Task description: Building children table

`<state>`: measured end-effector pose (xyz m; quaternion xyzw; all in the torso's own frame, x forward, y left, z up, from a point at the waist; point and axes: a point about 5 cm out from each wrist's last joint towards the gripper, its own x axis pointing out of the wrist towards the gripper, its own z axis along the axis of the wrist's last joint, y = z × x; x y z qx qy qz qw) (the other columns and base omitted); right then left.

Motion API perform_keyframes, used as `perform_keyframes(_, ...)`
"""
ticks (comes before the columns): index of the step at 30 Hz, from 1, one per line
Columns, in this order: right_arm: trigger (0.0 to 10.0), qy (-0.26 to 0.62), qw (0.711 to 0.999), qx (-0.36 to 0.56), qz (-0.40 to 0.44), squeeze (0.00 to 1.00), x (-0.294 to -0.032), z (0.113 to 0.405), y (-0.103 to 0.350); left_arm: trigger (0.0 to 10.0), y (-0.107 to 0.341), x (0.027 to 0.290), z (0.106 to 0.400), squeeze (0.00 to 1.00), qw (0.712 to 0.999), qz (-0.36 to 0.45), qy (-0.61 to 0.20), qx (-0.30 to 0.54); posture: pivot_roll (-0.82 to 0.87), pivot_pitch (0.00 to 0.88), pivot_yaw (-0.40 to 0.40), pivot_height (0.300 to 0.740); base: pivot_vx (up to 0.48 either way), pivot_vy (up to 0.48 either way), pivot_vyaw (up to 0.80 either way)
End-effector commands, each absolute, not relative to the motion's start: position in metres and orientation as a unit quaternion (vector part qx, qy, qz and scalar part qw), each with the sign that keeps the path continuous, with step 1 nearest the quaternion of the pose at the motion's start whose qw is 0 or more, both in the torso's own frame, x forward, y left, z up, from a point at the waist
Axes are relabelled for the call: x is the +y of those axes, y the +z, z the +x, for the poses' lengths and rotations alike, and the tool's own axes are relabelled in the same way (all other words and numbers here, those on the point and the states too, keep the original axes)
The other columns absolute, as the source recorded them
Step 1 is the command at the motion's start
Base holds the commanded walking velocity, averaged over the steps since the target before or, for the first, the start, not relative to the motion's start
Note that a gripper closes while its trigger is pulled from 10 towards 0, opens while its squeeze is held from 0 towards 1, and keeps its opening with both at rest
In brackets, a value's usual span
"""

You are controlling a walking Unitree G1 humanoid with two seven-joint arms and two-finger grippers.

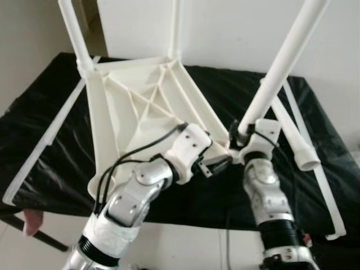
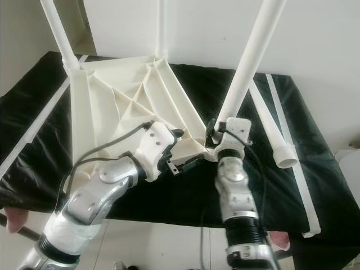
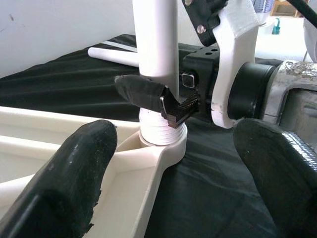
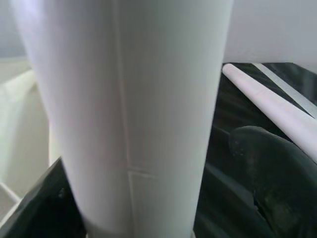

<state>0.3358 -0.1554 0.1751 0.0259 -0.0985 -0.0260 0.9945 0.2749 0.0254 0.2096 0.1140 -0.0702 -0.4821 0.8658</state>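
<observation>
The white plastic tabletop [image 1: 135, 107] lies upside down on a black cloth, ribs facing up. A white leg [image 1: 284, 62] stands tilted in the near right corner socket [image 3: 161, 141]. My right gripper [image 1: 241, 132] is open around this leg just above the socket, and its toothed fingers [image 3: 178, 106] are not clamping the tube. The same leg [image 4: 133, 99] stands very close in the right wrist view. My left gripper [image 1: 216, 166] is open at that corner, its fingers [image 3: 79, 168] spread wide to either side of the socket and holding nothing.
Two more legs [image 1: 76, 39] [image 1: 175, 28] stand upright in the far corners. A loose leg [image 1: 295, 132] lies on the cloth to the right. Long white strips [image 1: 45, 140] [image 1: 323, 180] run along both sides. The cloth's front edge [image 1: 185, 216] is just below my arms.
</observation>
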Motion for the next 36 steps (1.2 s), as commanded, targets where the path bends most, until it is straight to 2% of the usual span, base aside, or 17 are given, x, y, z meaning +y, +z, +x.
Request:
perform_keyframes(1, 10.0, 0.026, 0.995, -0.098, 0.016, 0.34, -0.158, 0.336, 0.174, 10.0, 0.211, 0.025, 0.273, 0.00, 0.863, 0.117, -0.486, -0.075, -0.09, 0.080, -0.040, 0.740, 0.000, 0.000, 0.00)
perform_keyframes(2, 10.0, 0.045, 0.994, -0.095, 0.010, 0.00, -0.158, 0.336, 0.174, 10.0, 0.211, 0.025, 0.273, 0.00, 0.863, 0.117, -0.486, -0.075, -0.10, 0.081, -0.039, 0.740, 0.000, 0.000, 0.00)
perform_keyframes(6, 10.0, 0.078, 0.993, -0.090, 0.011, 0.00, -0.158, 0.336, 0.173, 10.0, 0.211, 0.025, 0.273, 0.00, 0.863, 0.117, -0.486, -0.075, -0.10, 0.082, -0.037, 0.740, 0.000, 0.000, 0.00)
perform_keyframes(8, 10.0, 0.156, 0.983, -0.092, -0.037, 0.00, -0.162, 0.341, 0.173, 10.0, 0.210, 0.024, 0.273, 0.00, 0.862, 0.118, -0.487, -0.075, -0.10, 0.088, -0.033, 0.740, 0.000, 0.000, 0.00)
perform_keyframes(12, 10.0, 0.183, 0.977, -0.085, -0.068, 0.00, -0.167, 0.346, 0.172, 10.0, 0.211, 0.024, 0.273, 0.00, 0.862, 0.115, -0.489, -0.076, -0.10, 0.095, -0.034, 0.740, 0.000, 0.000, 0.00)
perform_keyframes(13, 5.9, 0.194, 0.975, -0.080, -0.074, 0.00, -0.168, 0.348, 0.170, 10.0, 0.212, 0.024, 0.272, 0.00, 0.861, 0.115, -0.489, -0.076, -0.09, 0.096, -0.035, 0.740, 0.000, 0.000, 0.00)
perform_keyframes(14, 5.9, 0.201, 0.974, -0.076, -0.078, 0.00, -0.170, 0.349, 0.169, 10.0, 0.212, 0.023, 0.273, 0.00, 0.861, 0.115, -0.489, -0.076, -0.09, 0.096, -0.035, 0.740, 0.000, 0.000, 0.00)
perform_keyframes(15, 0.0, 0.202, 0.974, -0.066, -0.080, 0.00, -0.172, 0.350, 0.167, 10.0, 0.212, 0.024, 0.273, 0.00, 0.862, 0.115, -0.488, -0.077, -0.09, 0.101, -0.038, 0.740, 0.000, 0.000, 0.00)
perform_keyframes(30, 0.0, 0.192, 0.979, -0.042, -0.053, 0.00, -0.186, 0.356, 0.159, 10.0, 0.213, 0.030, 0.273, 0.00, 0.870, 0.113, -0.474, -0.075, -0.07, 0.122, -0.035, 0.740, 0.000, 0.000, 0.00)
perform_keyframes(31, 3.7, 0.187, 0.980, -0.041, -0.052, 0.00, -0.186, 0.356, 0.160, 10.0, 0.214, 0.030, 0.273, 0.00, 0.871, 0.113, -0.473, -0.074, -0.07, 0.126, -0.033, 0.740, 0.000, 0.000, 0.00)
perform_keyframes(32, 10.0, 0.178, 0.982, -0.042, -0.045, 0.00, -0.186, 0.356, 0.160, 10.0, 0.214, 0.031, 0.273, 0.00, 0.871, 0.112, -0.473, -0.074, -0.07, 0.130, -0.032, 0.740, 0.000, 0.000, 0.00)
perform_keyframes(36, 10.0, 0.151, 0.987, -0.038, -0.029, 0.00, -0.185, 0.355, 0.158, 10.0, 0.214, 0.031, 0.274, 0.00, 0.872, 0.110, -0.472, -0.073, -0.08, 0.138, -0.028, 0.740, 0.000, 0.000, 0.00)
